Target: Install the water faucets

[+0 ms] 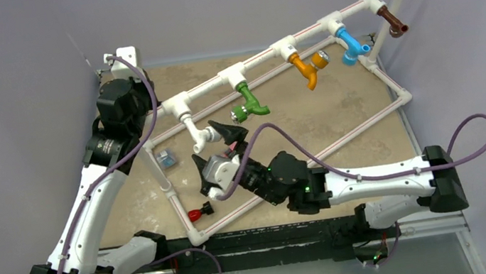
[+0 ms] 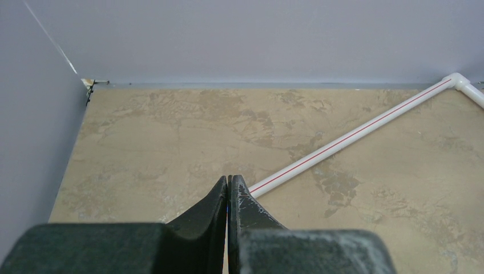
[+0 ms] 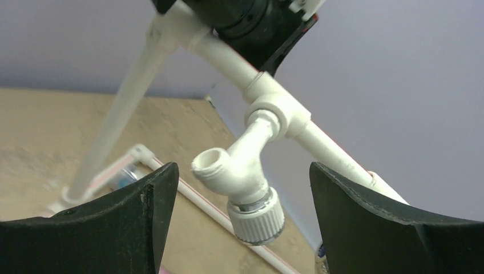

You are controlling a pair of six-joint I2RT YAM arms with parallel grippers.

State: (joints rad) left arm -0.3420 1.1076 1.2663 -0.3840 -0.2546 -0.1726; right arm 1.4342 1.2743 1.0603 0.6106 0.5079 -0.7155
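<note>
Looked down from above on a tan tabletop (image 1: 337,113) with a white pipe frame (image 1: 258,59) standing on it. Counted five in a row, each hanging from one of the T-fittings (image 1: 285,46) on the frame's raised top pipe: from left to right, a white faucet (image 3: 242,171), a green faucet (image 1: 249,101), an orange faucet (image 1: 306,67), a blue faucet (image 1: 351,45) and a brown faucet (image 1: 392,21). Found the right gripper (image 1: 215,149) at the white faucet, jaws spread wide on either side of it and touching nothing (clear gaps showed on both sides in the wrist view), so gripping nothing. Saw that faucet seated in the leftmost of the T-fittings, its open spout end facing up and left in the wrist view, its ribbed round knob at the bottom. Found the left gripper (image 2: 228,181) at the far left of the table, jaws pressed fully together with nothing between them, hovering above bare tabletop just beside a red-striped bar of the pipe frame. Noted a small red-capped piece (image 1: 197,213) lying by the frame's near-left corner, and a small bluish item (image 1: 168,159), too small to make out, a little farther back.
</note>
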